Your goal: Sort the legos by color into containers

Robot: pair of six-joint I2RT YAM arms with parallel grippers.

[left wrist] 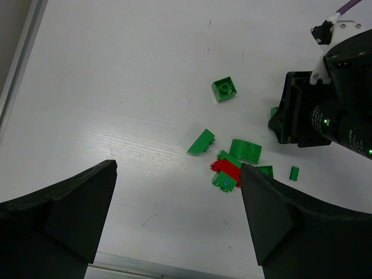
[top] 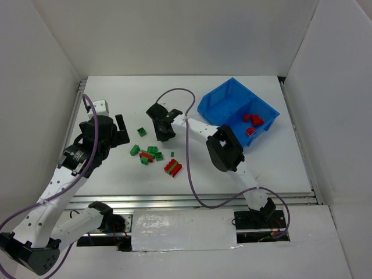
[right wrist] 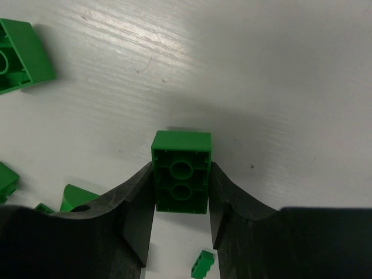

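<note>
Right gripper (right wrist: pixel 181 174) clamped on green brick (right wrist: pixel 181 148), lower centre of wrist view. Red legos (top: pixel 252 122) sit in blue bin (top: pixel 212 104), lower-right compartment, so we judge green goes in other half. Left gripper (left wrist: pixel 177 174) spread apart above loose pile (left wrist: pixel 232 165).

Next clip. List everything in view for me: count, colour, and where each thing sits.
bin: one, blue, two compartments, far right of the table.
red bricks: three, in the bin's right compartment.
loose green bricks: about six, table centre.
red-and-green stacks: two, it seems, among the greens.
held green brick: one, in the right hand.
left hand: black, open, empty, beside the pile.
right hand: black, shut on that brick.
</note>
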